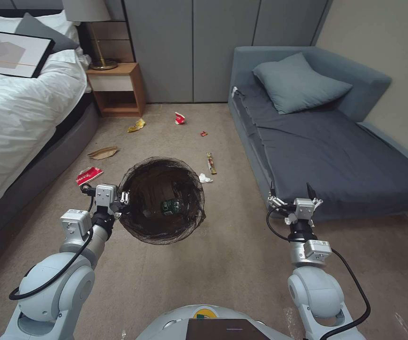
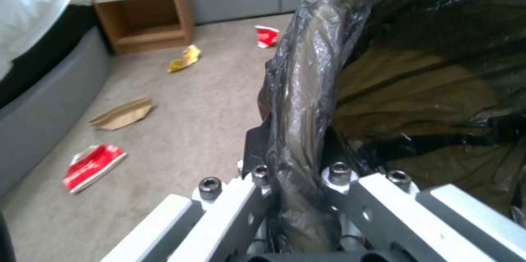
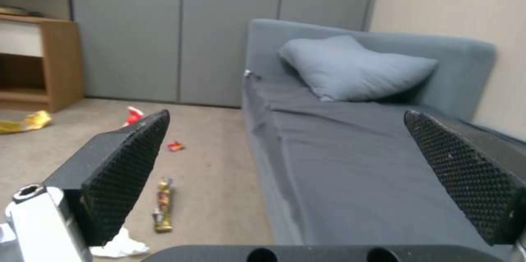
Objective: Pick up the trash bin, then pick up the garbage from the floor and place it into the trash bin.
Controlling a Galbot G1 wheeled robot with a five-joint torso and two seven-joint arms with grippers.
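Two large furnishings flank the work area: a bed [image 1: 20, 104] with white linen on the robot's left and a grey-blue sofa [image 1: 336, 156] with one cushion [image 1: 298, 82] on its right, with a wooden nightstand [image 1: 116, 89] at the far wall. Between them lies the floor [image 1: 241, 264], beige-brown carpet. The trash bin [image 1: 162, 200] is held off the carpet at the left arm's end, its round mouth facing the head camera; a dark brown-black translucent bag covers the rim and interior, and a small clear bottle with a green label [image 1: 171, 206] lies inside. The left gripper [image 1: 121, 202] is clamped on the bin's near-left rim, the bag-wrapped edge pinched between its fingers in the left wrist view. The right gripper [image 1: 294, 194] hangs over the sofa's front edge, jaws wide apart, holding nothing. Garbage is scattered on the carpet beyond the bin: a flattened brown paper bag [image 1: 103, 152], a red wrapper [image 1: 89, 175] near the bed, a yellow wrapper [image 1: 137, 125], a red-and-white wrapper [image 1: 179, 118], a striped stick wrapper [image 1: 211, 163], crumpled white paper [image 1: 205, 178] and a tiny red scrap [image 1: 204, 133].
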